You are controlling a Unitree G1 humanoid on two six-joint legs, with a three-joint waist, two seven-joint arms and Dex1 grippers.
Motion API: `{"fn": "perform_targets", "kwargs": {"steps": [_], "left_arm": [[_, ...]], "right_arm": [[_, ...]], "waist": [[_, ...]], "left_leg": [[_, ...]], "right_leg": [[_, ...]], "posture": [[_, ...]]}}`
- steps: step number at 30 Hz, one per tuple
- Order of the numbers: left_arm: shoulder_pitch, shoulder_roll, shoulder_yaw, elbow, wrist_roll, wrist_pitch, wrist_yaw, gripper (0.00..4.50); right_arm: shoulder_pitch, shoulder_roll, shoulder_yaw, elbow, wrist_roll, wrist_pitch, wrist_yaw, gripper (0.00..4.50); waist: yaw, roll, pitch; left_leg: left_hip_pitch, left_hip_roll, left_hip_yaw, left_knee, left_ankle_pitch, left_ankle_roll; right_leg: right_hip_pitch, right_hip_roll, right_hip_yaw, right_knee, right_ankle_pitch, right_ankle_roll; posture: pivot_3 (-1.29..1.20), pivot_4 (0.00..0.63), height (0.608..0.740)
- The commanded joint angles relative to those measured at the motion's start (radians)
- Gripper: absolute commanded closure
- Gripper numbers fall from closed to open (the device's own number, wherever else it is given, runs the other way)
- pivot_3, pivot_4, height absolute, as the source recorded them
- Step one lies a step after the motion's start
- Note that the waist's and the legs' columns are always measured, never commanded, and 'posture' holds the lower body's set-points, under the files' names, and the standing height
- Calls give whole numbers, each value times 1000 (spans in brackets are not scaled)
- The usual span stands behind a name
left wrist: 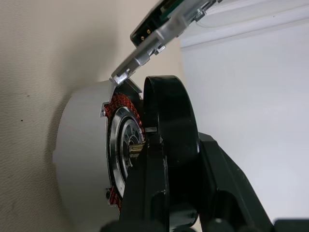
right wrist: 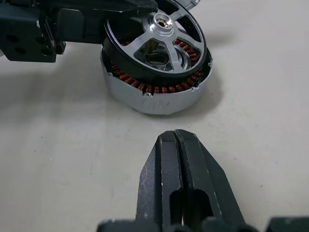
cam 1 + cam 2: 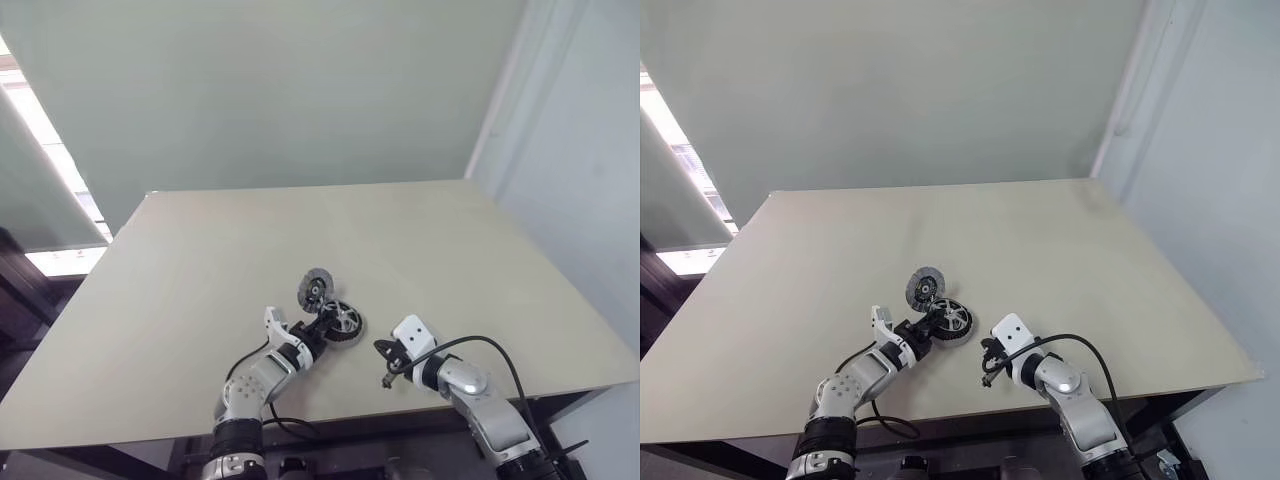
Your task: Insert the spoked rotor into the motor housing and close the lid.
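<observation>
The left hand (image 3: 322, 331) is pinched onto the rim of the spoked rotor (image 2: 157, 41), which sits tilted in the top of the motor housing (image 2: 154, 92); from the right wrist view one edge looks higher than the other, so probably not seated all the way, though it's hard to be sure; copper windings show under it around the rim; the housing rests on the bench (image 3: 200, 280) near the front edge; the lid (image 3: 317, 284) stands tilted open at the housing's rear edge; the right hand (image 2: 176, 145) hovers close in front of the housing, fingers pressed together, holding nothing.
</observation>
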Motion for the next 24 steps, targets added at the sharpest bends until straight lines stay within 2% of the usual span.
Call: {"fn": "perform_targets", "kwargs": {"steps": [1, 24], "left_arm": [[-17, -14, 7, -17, -22, 22, -4, 4168], [-23, -32, 29, -3, -1, 23, -4, 4168]], "right_arm": [[-25, 3, -6, -21, 6, -23, -4, 4500], [-24, 3, -4, -8, 5, -33, -3, 4500]], "waist": [[0, 0, 0], [-1, 0, 0]], "left_leg": [[0, 0, 0, 0, 0, 0], [-1, 0, 0, 0, 0, 0]], "right_leg": [[0, 0, 0, 0, 0, 0], [-1, 0, 0, 0, 0, 0]], "posture": [[0, 0, 740], [0, 0, 740]]}}
